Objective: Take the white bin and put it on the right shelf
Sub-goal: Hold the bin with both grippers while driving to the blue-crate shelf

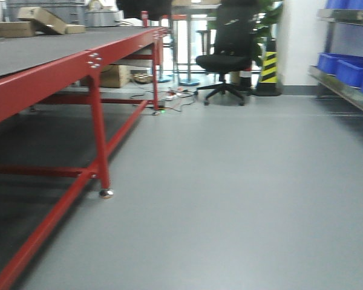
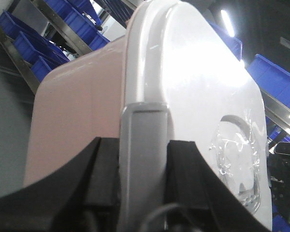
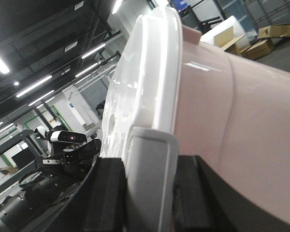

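The white bin (image 2: 193, 82) fills both wrist views, a pale tub with a glossy white lid, held off the ground between my two arms. My left gripper (image 2: 143, 145) is shut on a grey latch (image 2: 144, 125) at one end of the lid. At the other end my right gripper (image 3: 150, 162) is shut on the matching grey latch (image 3: 152, 154) of the bin (image 3: 241, 106). The right shelf (image 1: 345, 90), a steel rack, stands at the right edge of the front view; its rails (image 2: 63, 31) also show behind the bin. The bin is out of the front view.
A red-framed table (image 1: 91, 60) with a dark mat runs along the left, cardboard boxes (image 1: 42, 21) on its far end. Blue crates (image 1: 345, 66) sit on the rack. A black office chair (image 1: 227, 57), a yellow-black striped post (image 1: 268, 66) and floor cables (image 1: 175, 96) lie ahead.
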Controlling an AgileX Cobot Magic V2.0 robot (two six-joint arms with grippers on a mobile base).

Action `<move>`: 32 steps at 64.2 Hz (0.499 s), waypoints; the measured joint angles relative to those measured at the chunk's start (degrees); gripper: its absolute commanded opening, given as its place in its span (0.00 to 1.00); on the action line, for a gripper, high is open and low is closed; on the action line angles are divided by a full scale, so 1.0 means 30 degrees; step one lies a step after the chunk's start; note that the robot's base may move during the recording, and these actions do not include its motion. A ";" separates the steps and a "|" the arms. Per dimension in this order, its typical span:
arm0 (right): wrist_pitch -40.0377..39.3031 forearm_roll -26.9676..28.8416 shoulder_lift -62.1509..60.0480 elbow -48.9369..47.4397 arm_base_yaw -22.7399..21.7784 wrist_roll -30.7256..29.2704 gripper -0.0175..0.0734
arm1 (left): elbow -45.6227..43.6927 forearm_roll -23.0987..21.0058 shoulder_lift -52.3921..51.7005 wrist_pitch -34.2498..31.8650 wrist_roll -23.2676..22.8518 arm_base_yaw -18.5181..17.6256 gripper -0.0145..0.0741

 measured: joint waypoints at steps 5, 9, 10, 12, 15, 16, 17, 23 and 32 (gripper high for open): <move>0.0000 0.0000 0.0000 0.0000 0.0000 0.0000 0.45 | 0.0000 0.0000 0.0000 0.0000 0.0000 0.0000 0.07; 0.0000 0.0000 0.0000 0.0000 0.0000 0.0000 0.45 | 0.0000 0.0000 0.0000 0.0000 0.0000 0.0000 0.07; 0.0000 0.0000 0.0000 0.0000 0.0000 0.0000 0.45 | 0.0000 0.0000 0.0000 0.0000 0.0000 0.0000 0.07; 0.0000 0.0000 0.0000 0.0000 0.0000 0.0000 0.45 | 0.0000 0.0000 0.0000 0.0000 0.0000 0.0000 0.07; 0.0000 0.0000 0.0000 0.0000 0.0000 0.0000 0.45 | 0.0000 0.0000 0.0000 0.0000 0.0000 0.0000 0.07; 0.0000 0.0000 0.0000 0.0000 0.0000 0.0000 0.45 | 0.0000 0.0000 0.0000 0.0000 0.0000 0.0000 0.07; 0.0000 0.0000 0.0000 0.0000 0.0000 0.0000 0.45 | 0.0000 0.0000 0.0000 0.0000 0.0000 0.0000 0.07; 0.0000 0.0000 0.0000 0.0000 0.0000 0.0000 0.45 | 0.0000 0.0000 0.0000 0.0000 0.0000 0.0000 0.07; 0.0000 0.0000 0.0000 0.0000 0.0000 0.0000 0.45 | 0.0000 0.0000 0.0000 0.0000 0.0000 0.0000 0.07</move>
